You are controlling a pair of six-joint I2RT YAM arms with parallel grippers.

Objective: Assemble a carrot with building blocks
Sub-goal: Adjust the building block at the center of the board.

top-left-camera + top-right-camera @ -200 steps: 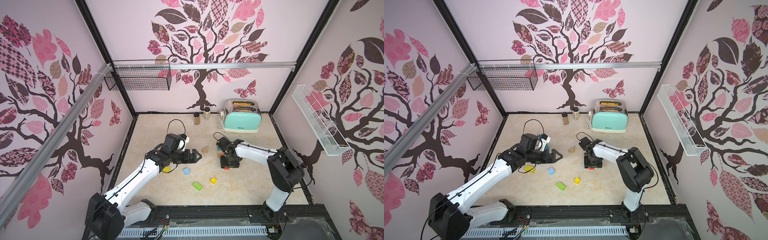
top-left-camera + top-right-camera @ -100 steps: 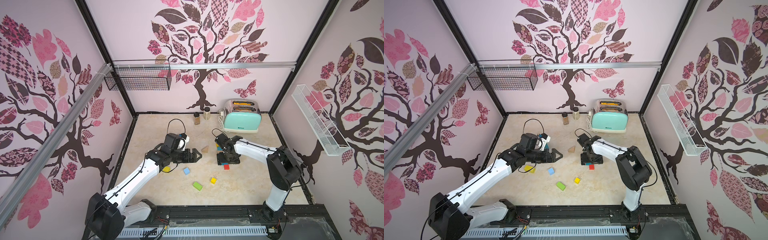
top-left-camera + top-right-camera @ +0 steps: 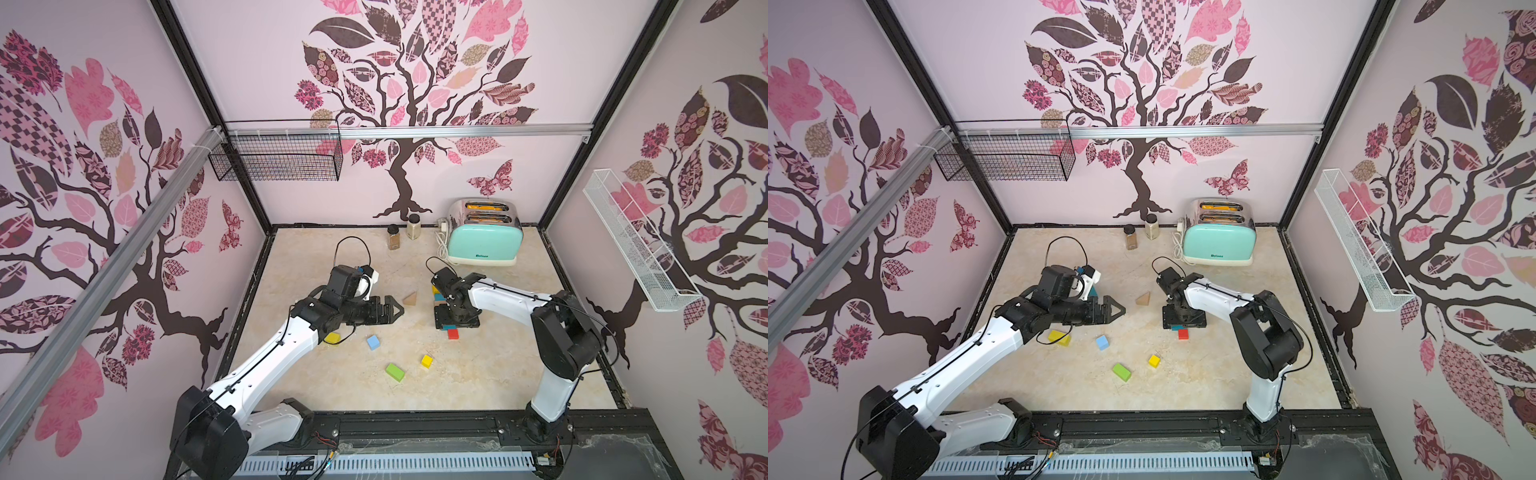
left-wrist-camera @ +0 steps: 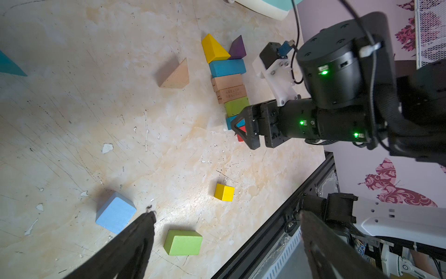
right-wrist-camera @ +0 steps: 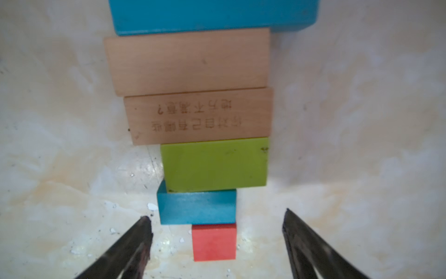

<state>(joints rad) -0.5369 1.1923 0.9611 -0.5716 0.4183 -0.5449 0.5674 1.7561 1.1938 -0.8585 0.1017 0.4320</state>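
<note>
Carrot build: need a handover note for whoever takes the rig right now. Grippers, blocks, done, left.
Left gripper: open, empty, above the table near the wood wedge.
Right gripper: open, empty, jaws either side of the red cube, not touching.
Done: flat row, yellow wedge and purple wedge at the far end, then teal brick, plain wood brick, engraved wood brick, green brick, small teal brick, red cube as tip.
Loose: yellow block, light blue cube, yellow cube, loose green brick toward the front; teal wedge under the left arm.
Left: probably squaring the offset lower blocks; whether loose pieces belong, cannot tell.
</note>
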